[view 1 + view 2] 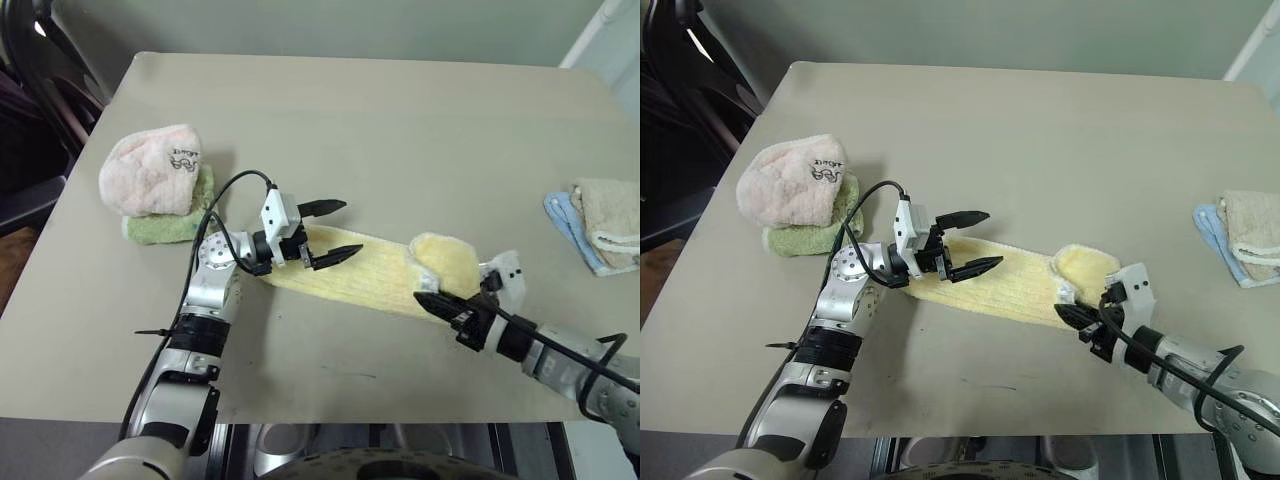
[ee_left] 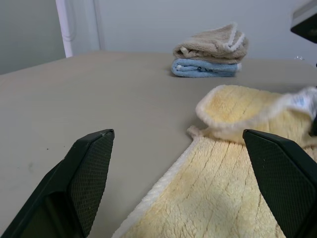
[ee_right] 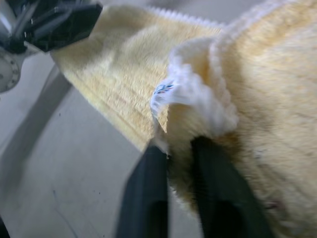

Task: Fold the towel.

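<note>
Silver metal arms, black cables, white wrist blocks, black textured fingers (image 2: 91, 171)

Five towels lay on one table (image 1: 400, 120): one yellow (image 1: 370, 272), one pink (image 1: 150, 170), one green (image 1: 165, 228), one beige (image 1: 610, 215), one blue (image 1: 572, 228). Two grippers were present: left (image 1: 328, 235) and right (image 1: 432, 303).

Pale yellow towel (image 1: 370, 272), right end folded

Left gripper (image 1: 326, 233) gapes wide; right gripper (image 1: 432, 301) nearly closed.
</note>
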Controlling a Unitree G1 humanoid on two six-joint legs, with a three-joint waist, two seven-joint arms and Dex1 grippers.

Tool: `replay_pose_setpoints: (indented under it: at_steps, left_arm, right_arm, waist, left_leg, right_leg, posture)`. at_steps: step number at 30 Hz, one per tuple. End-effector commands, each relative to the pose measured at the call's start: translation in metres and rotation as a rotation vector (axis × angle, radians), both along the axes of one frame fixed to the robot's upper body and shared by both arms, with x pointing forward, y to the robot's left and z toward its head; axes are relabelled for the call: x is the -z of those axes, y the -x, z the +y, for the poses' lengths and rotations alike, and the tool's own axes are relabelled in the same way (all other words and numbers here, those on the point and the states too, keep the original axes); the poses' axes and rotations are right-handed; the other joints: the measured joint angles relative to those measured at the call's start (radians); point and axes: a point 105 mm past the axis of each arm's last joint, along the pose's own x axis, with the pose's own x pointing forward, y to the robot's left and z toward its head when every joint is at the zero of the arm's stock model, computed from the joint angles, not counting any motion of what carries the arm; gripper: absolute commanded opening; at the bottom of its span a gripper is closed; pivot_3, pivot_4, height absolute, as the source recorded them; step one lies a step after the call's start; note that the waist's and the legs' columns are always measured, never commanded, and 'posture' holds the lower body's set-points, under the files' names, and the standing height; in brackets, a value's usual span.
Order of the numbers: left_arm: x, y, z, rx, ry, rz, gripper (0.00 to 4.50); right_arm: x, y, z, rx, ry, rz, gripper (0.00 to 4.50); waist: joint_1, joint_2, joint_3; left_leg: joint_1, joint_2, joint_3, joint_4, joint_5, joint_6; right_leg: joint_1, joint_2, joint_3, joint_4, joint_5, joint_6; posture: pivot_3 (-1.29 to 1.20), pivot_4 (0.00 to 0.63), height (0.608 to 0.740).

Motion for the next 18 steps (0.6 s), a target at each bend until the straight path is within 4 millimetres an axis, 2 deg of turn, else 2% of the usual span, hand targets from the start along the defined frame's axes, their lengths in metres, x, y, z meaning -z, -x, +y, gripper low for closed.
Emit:
replay_pose_setpoints:
  at_steps: [1, 6, 8, 9, 11, 14, 15, 16, 18]
  left_arm:
    - [-0.011, -0.002, 0.000, 0.001, 0.011, -0.043, 4.50]
    - [-0.014, -0.002, -0.002, 0.019, 0.020, -0.030, 4.50]
    - [-0.017, 0.001, -0.003, 0.043, 0.027, -0.016, 4.50]
    - [-0.019, 0.002, -0.003, 0.053, 0.040, -0.005, 4.33]
    - [-0.025, 0.004, -0.001, 0.077, 0.072, 0.024, 3.93]
    - [-0.031, 0.009, -0.001, 0.129, 0.090, 0.047, 2.91]
    - [-0.035, 0.010, -0.004, 0.143, 0.105, 0.050, 2.48]
    - [-0.039, 0.011, -0.007, 0.157, 0.120, 0.051, 2.14]
    - [-0.046, 0.014, -0.015, 0.201, 0.145, 0.055, 1.39]
  right_arm:
    - [-0.003, -0.001, 0.003, -0.017, -0.001, -0.029, 1.94]
    - [-0.013, 0.003, 0.005, -0.049, -0.019, -0.072, 3.60]
    - [-0.032, 0.004, 0.003, -0.046, -0.096, -0.115, 4.22]
    - [-0.043, 0.006, 0.001, -0.051, -0.160, -0.121, 4.49]
    - [-0.062, 0.013, -0.002, -0.072, -0.226, -0.140, 4.50]
    - [-0.076, 0.014, -0.010, -0.052, -0.210, -0.210, 4.50]
    - [-0.079, 0.014, -0.013, -0.043, -0.211, -0.226, 4.08]
    - [-0.082, 0.014, -0.015, -0.032, -0.215, -0.243, 3.90]
    - [-0.085, 0.013, -0.020, -0.013, -0.233, -0.271, 3.20]
  waist:
    - [0.000, 0.000, 0.000]
    - [0.000, 0.000, 0.000]
    - [0.000, 0.000, 0.000]
    - [0.000, 0.000, 0.000]
    - [0.001, 0.000, 0.000]
    - [0.001, 0.000, 0.000]
    - [0.001, 0.000, 0.000]
    - [0.002, 0.000, 0.000]
    - [0.002, 0.000, 0.000]
  left_leg:
    - [0.000, 0.000, 0.000, 0.000, 0.000, 0.000]
    - [0.000, 0.000, 0.000, 0.000, 0.001, -0.001]
    - [0.000, 0.000, 0.000, 0.000, 0.001, -0.001]
    - [0.000, 0.000, 0.000, 0.000, 0.001, -0.001]
    - [-0.001, 0.000, 0.001, 0.000, 0.001, -0.001]
    - [0.000, 0.000, 0.001, -0.001, 0.001, -0.002]
    - [0.000, 0.000, 0.001, -0.001, 0.001, -0.002]
    - [0.000, 0.000, 0.001, -0.001, 0.001, -0.002]
    - [0.000, 0.000, 0.000, -0.001, 0.001, -0.002]
  right_leg:
    - [0.000, 0.000, 0.000, 0.000, 0.000, 0.000]
    - [0.000, 0.000, 0.000, 0.000, 0.001, -0.001]
    - [0.000, 0.000, 0.000, 0.000, 0.001, -0.001]
    - [0.000, 0.000, 0.000, 0.000, 0.001, -0.001]
    - [0.000, 0.000, 0.000, 0.000, 0.000, 0.000]
    - [0.000, 0.000, 0.000, -0.001, 0.000, -0.001]
    - [0.000, 0.000, 0.000, -0.001, -0.001, -0.001]
    - [0.000, 0.000, 0.000, -0.001, -0.001, -0.001]
    - [0.000, 0.000, 0.000, -0.001, -0.001, -0.001]
  posture:
    - [0.00, 0.150, 0.733]
    - [0.00, 0.150, 0.733]
    - [0.00, 0.150, 0.733]
    - [0.00, 0.150, 0.733]
    - [0.00, 0.150, 0.733]
    - [0.00, 0.150, 0.733]
    - [0.00, 0.150, 0.733]
    - [0.00, 0.150, 0.733]
    - [0.00, 0.150, 0.733]
